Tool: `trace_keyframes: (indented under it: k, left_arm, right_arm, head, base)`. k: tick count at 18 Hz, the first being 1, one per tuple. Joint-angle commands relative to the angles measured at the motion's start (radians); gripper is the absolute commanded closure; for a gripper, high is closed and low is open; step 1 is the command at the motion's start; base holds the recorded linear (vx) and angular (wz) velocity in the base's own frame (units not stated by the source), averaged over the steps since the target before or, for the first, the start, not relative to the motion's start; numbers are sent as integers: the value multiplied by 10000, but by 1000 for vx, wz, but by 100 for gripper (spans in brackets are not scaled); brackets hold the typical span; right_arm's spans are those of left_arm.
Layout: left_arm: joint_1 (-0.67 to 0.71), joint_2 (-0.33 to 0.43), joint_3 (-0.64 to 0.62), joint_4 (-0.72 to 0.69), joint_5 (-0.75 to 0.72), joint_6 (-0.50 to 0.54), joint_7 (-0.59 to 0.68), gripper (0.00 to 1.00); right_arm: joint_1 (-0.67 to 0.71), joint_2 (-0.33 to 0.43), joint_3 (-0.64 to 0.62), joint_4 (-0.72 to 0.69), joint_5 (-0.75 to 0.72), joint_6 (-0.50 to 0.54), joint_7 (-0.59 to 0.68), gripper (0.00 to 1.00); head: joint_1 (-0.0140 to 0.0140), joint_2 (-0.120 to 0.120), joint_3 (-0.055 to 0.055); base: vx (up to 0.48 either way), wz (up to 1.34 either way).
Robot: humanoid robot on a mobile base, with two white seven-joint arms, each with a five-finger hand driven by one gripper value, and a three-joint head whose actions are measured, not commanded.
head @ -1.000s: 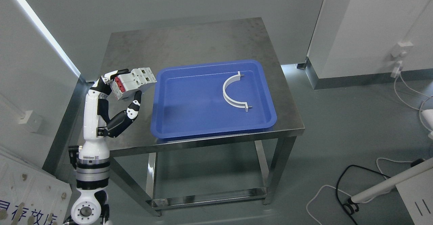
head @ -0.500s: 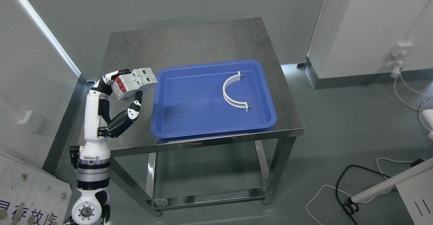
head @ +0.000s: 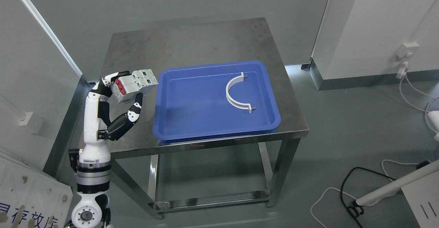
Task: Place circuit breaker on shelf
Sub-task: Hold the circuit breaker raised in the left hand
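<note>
My left hand (head: 120, 91) is shut on a white circuit breaker (head: 135, 84) with a red switch face. It holds the breaker above the left part of the steel table (head: 192, 43), just left of the blue tray (head: 171, 125). The thumb reaches up under the breaker and the fingers wrap over its top left. My left arm rises from the lower left of the picture. My right arm is out of view. No shelf shows in the picture.
A white curved bracket (head: 236, 92) lies in the right half of the blue tray. A wall panel stands close on the left. Cables (head: 343, 190) and a white pole (head: 394, 185) lie on the floor at the lower right. A white cabinet (head: 377, 25) stands at the right.
My left arm and hand with the breaker have shifted slightly to the left. The tray and bracket have not moved.
</note>
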Motion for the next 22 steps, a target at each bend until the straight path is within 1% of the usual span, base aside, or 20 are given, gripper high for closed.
trace_keyframes:
  k: [1,22]
  left_arm:
    - [22,175,69,9,5,-5,-9,88]
    - [129,175,8,9,5,-97,-9,87]
  right_arm:
    - [1,-175,0,0,0,4,8,0]
    - [1,-175,0,0,0,4,8,0]
  head:
    - [0,0,0]
    - [0,0,0]
  base:
    - [0,0]
    - [0,0]
